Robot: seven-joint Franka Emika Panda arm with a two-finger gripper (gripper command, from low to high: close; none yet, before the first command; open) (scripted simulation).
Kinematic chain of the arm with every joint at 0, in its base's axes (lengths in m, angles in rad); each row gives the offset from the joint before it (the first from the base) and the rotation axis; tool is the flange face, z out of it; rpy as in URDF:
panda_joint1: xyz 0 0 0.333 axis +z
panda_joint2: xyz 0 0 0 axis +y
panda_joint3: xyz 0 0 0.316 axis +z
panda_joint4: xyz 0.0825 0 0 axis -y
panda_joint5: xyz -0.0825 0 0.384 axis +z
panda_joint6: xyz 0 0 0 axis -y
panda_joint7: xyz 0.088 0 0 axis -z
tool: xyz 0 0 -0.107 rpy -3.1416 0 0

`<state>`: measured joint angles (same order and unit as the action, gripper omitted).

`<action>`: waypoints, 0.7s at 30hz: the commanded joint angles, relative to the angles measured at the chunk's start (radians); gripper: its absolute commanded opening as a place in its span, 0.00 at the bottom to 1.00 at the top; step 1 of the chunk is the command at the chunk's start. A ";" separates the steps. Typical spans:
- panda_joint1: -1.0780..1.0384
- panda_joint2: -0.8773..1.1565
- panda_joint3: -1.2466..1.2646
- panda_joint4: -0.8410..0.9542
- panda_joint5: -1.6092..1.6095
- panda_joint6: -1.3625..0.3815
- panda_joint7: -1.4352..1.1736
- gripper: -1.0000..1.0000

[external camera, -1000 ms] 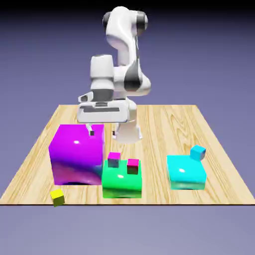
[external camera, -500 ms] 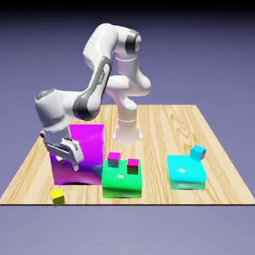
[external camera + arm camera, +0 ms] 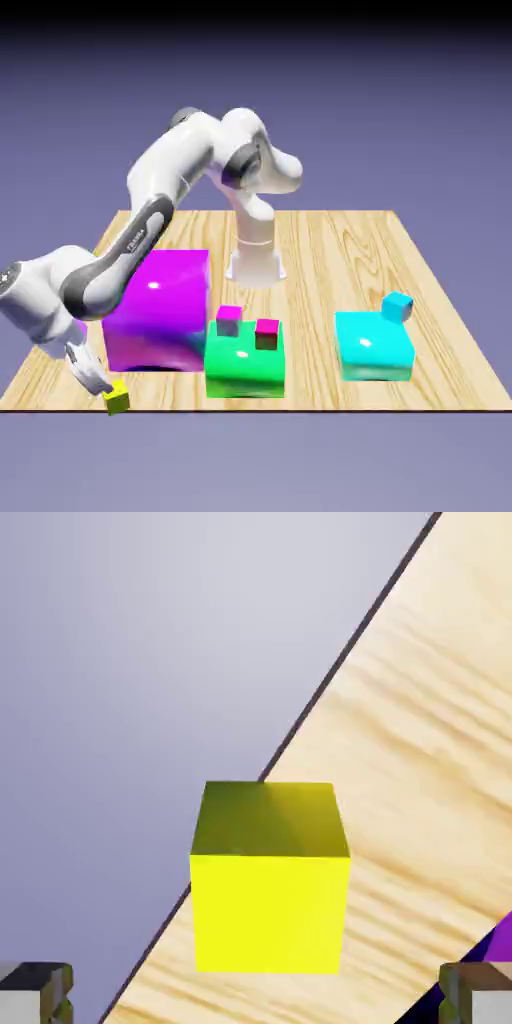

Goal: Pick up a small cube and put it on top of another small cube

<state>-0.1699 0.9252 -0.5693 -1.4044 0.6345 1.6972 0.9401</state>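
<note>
Wide apart, the two-finger grey-tipped gripper (image 3: 256, 994) hovered near the small plain yellow cube (image 3: 117, 398), at the wooden table's (image 3: 320, 265) seven o'clock edge.

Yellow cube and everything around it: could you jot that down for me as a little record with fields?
Small yellow cube: at the table's edge, not gripped
Gripper: open, fingertips wide apart, cube between and ahead of them
Table: light wood
Big purple block: on the table, near the yellow cube
Green block: beside the purple one, with a small magenta cube and a small dark red cube at its far side
Cyan block: toward the exterior view's right, small blue cube by its far corner
Stacking: not yet done
</note>
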 commanded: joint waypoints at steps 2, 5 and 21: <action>0.015 0.040 0.023 -0.055 0.031 0.087 -0.023 0.50; 0.021 0.057 0.034 -0.080 0.045 0.125 -0.033 0.00; 0.334 -0.337 0.438 -0.306 -0.321 0.259 -0.273 0.00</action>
<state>0.1637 0.5880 -0.1314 -1.7101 0.3165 1.9558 0.6657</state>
